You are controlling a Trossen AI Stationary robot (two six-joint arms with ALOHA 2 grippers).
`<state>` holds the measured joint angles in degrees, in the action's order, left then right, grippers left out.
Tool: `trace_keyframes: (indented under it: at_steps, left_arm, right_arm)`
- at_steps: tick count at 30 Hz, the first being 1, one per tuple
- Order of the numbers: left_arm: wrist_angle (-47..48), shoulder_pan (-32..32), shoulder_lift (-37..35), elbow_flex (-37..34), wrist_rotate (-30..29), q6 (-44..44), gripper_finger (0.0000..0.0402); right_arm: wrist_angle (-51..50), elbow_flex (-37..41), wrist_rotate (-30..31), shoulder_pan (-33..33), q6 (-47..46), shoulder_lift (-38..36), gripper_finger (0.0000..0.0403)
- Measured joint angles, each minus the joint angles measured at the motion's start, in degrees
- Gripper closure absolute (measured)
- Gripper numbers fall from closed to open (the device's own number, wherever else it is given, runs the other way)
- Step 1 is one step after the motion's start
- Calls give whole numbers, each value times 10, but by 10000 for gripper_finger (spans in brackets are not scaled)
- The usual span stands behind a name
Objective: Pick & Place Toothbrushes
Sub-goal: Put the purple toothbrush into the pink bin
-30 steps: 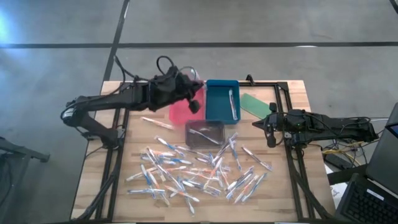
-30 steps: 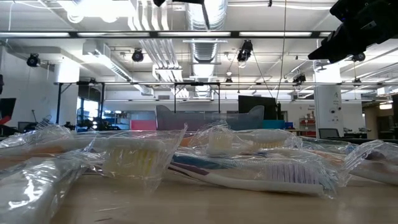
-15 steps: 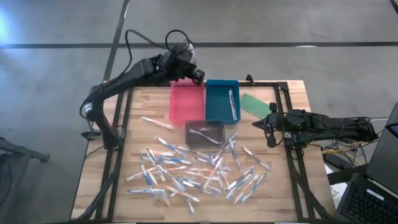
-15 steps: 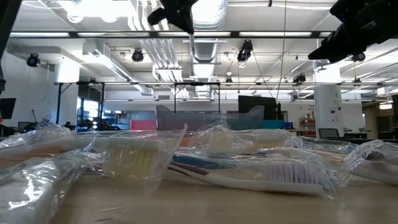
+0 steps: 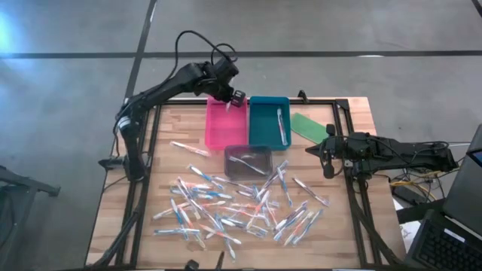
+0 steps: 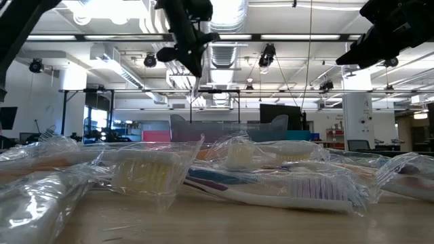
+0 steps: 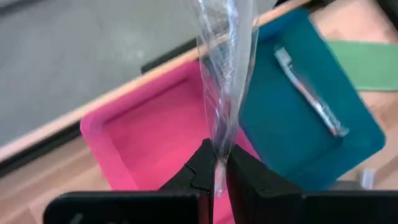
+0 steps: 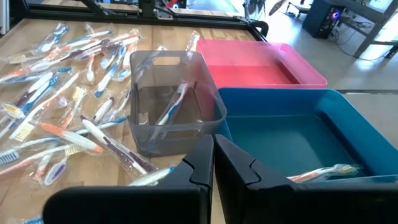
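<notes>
Since half a second ago, the left end effector [image 5: 235, 98] is sitting further in over the far end of the pink tray [image 5: 219, 129], having swung in from beyond the worktop's [image 5: 158, 181] far edge. It is clenching a wrapped toothbrush [image 7: 225, 74] by one end, its fingers [image 7: 198, 171] pinching the clear wrapper, and the packet is hanging over the pink tray's inside, next to the blue tray [image 5: 265, 132].

One toothbrush [image 5: 281, 125] is lying inside the blue tray, and another [image 5: 247, 161] is lying in the clear grey bin [image 5: 248, 162] just in front of both trays. Dozens of wrapped toothbrushes [image 5: 241, 207] are lying scattered across the near half of the worktop, with one stray [image 5: 189, 148] lying apart beside the pink tray.

The right end effector [image 5: 325, 153] is waiting at the worktop's right side, near the flat green piece [image 5: 309, 126], its fingers [image 8: 200, 163] pressed together with nothing between them.
</notes>
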<state>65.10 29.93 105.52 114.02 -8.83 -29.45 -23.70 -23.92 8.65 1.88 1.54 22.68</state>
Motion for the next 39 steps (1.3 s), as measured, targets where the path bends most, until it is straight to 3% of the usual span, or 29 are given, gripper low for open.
trace_keyframes:
  at_steps: [7,27,39]
  left_arm:
    - [10,29,27,0,98,-17,375]
    - [69,60,146,-1,133,-37,374]
    - [38,63,159,-35,133,-51,374]
  right_arm:
    - [0,0,0,0,0,0,394]
    - [0,0,0,0,0,0,394]
    - [0,0,0,0,0,0,394]
